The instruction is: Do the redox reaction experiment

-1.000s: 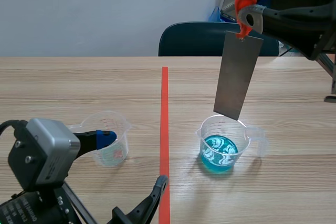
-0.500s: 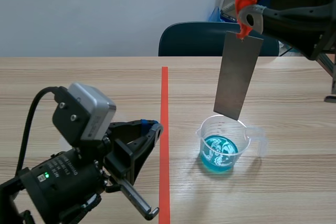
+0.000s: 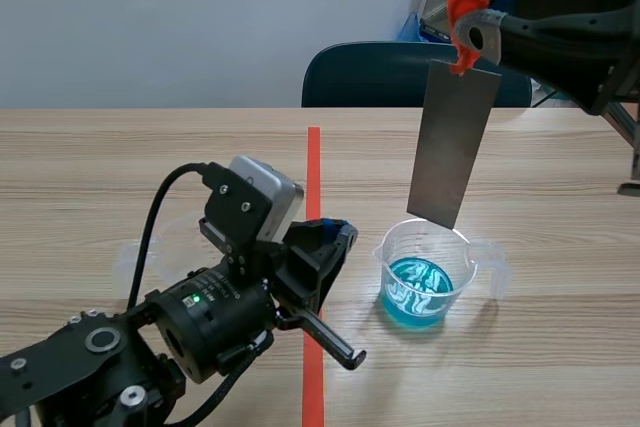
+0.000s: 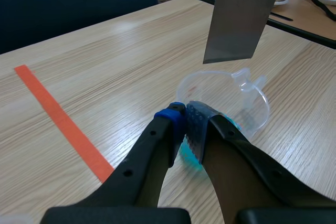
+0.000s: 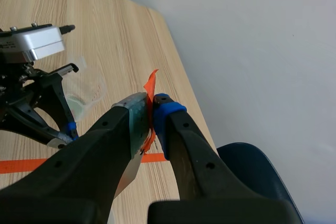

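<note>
The mouth of the beaker (image 3: 420, 269) of blue liquid is partly barred from above — the metal plate (image 3: 452, 142) is hung over its far rim. Its near-left side is crowded by the left gripper (image 4: 185, 123), jaws closed. Bare counter (image 3: 560, 357) is found to the beaker's right and beyond it.

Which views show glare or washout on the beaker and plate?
Scene view: white glare swirls on the blue liquid; metal plate evenly matte, no hotspot. Left wrist view: clear beaker rim faint against the table. Right wrist view: plate edge-on, mostly hidden; no glare seen.
</note>
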Motion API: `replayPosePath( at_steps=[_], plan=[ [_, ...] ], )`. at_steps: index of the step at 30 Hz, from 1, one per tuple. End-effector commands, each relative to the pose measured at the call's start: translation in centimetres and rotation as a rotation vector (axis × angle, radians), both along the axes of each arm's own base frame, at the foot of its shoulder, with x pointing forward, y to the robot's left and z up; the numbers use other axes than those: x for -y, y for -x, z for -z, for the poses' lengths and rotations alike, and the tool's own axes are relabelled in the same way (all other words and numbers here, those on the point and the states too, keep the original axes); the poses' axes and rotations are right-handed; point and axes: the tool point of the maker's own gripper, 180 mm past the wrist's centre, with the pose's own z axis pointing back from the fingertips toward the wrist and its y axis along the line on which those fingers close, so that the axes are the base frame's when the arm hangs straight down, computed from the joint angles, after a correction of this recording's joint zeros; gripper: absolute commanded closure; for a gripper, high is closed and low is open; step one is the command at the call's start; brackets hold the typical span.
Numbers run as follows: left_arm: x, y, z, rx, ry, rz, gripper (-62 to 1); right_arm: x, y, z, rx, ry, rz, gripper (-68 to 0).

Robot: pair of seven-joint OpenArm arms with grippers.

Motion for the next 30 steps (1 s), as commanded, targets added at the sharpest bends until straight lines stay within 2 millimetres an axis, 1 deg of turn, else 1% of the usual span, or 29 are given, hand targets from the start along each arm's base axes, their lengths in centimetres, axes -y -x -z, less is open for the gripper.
replayPosePath(
  at_steps=[1,7,14,17,30],
  plan=[
    [0.8,-0.1,-1.0,0.019,0.037,0.007,-3.5,0.1,0.1,-0.9,0.019,-0.009,-0.012,-0.8],
    [2.3,-0.9,-1.1,0.023,0.054,0.014,-3.5,0.1,0.1,-0.9,0.019,-0.009,-0.012,-0.8],
    [3.3,-1.8,-0.8,0.016,0.062,0.002,-3.5,0.1,0.1,-0.9,0.019,-0.009,-0.012,-0.8],
    [3.3,-1.9,-0.5,0.015,0.057,0.000,-3.5,0.1,0.1,-0.9,0.019,-0.009,-0.012,-0.8],
    [3.6,-1.8,-0.7,0.020,0.061,0.003,-3.5,0.1,0.1,-0.9,0.019,-0.009,-0.012,-0.8]
  ],
)
